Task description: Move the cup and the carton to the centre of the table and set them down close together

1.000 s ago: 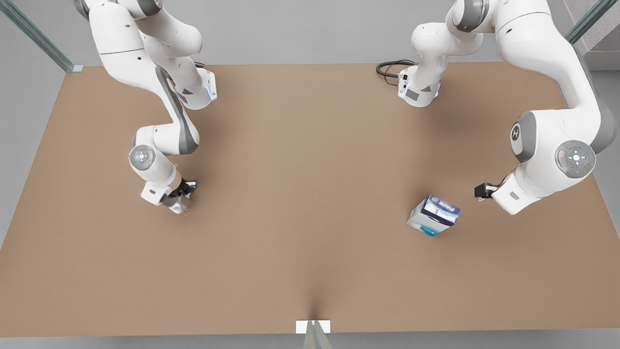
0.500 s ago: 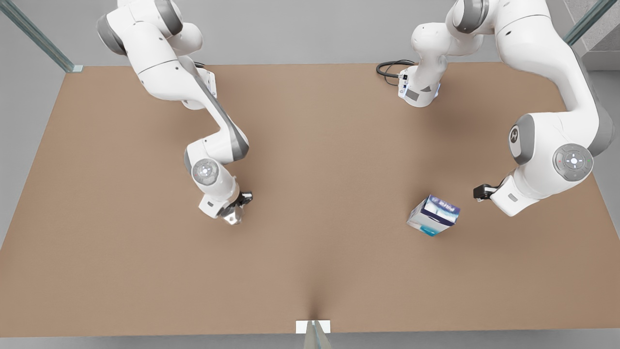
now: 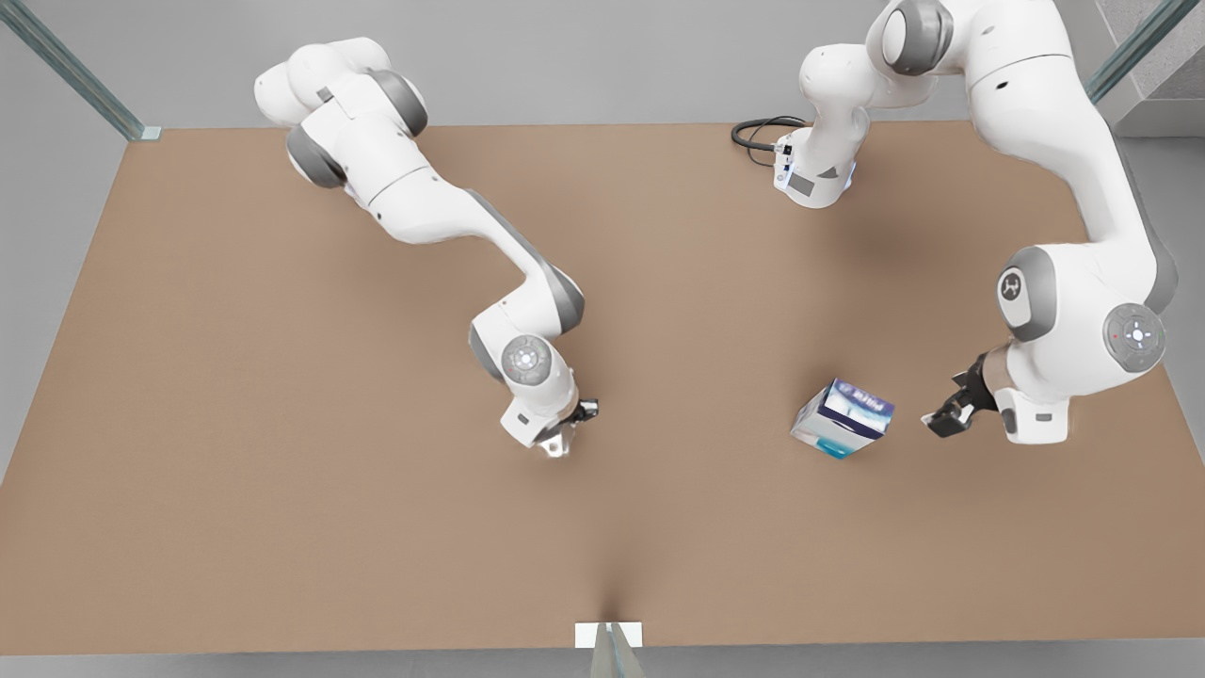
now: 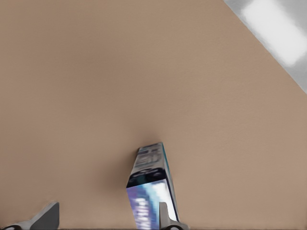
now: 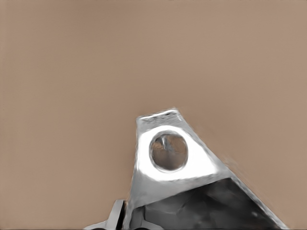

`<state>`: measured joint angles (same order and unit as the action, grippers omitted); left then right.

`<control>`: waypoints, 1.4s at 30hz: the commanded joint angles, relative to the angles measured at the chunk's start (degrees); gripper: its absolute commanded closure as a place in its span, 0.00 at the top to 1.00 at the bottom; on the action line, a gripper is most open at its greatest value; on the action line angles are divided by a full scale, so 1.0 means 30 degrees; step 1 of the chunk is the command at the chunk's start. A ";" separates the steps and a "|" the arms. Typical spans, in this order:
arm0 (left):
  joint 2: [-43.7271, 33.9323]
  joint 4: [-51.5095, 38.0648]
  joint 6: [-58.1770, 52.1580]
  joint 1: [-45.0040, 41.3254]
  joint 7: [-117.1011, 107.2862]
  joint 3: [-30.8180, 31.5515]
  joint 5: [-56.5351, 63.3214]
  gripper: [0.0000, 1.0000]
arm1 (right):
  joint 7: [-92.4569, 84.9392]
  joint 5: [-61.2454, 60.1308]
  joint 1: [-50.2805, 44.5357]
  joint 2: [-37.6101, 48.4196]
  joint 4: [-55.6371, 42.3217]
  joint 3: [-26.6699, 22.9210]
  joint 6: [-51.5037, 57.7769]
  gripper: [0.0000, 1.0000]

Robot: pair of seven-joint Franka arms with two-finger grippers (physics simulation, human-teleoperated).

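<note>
Taking the carton (image 3: pixel 843 417) as my landmark: it sits on the table (image 3: pixel 188 471), tilted, dark blue-purple panel up, well off toward the front view's right of the table's middle.

My left gripper (image 3: pixel 949 415) is the one just beside the carton, on its front view's right side, apart from it. Fingers spread, nothing between them. In the left wrist view I see both fingertips (image 4: pixel 47 216) with the carton (image 4: pixel 149 189) ahead of them, not gripped.

My right gripper (image 3: pixel 563 438) is well apart from the carton, on its front view's left side, near the table's middle. It is clamped on the cup (image 3: pixel 555 446), a shiny silver-grey bit poking out under the fingers. In the right wrist view the cup (image 5: pixel 168 158) sits right at the fingers, round opening facing the camera, faceted sides bright. I cannot tell if the cup touches the table.

Cup and carton are far apart.
</note>
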<state>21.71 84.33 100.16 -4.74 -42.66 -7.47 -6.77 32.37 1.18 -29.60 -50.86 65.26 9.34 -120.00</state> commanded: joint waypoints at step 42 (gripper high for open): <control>0.0528 0.5934 0.6165 -0.2346 -0.5028 0.0234 -0.1346 0.70 | -0.7945 0.0251 0.7932 1.3057 0.8920 -0.1238 0.3583 1.00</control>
<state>23.38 102.13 118.65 -11.78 -57.75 -6.77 -10.79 6.64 1.69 -3.66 -10.56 92.03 5.62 -107.71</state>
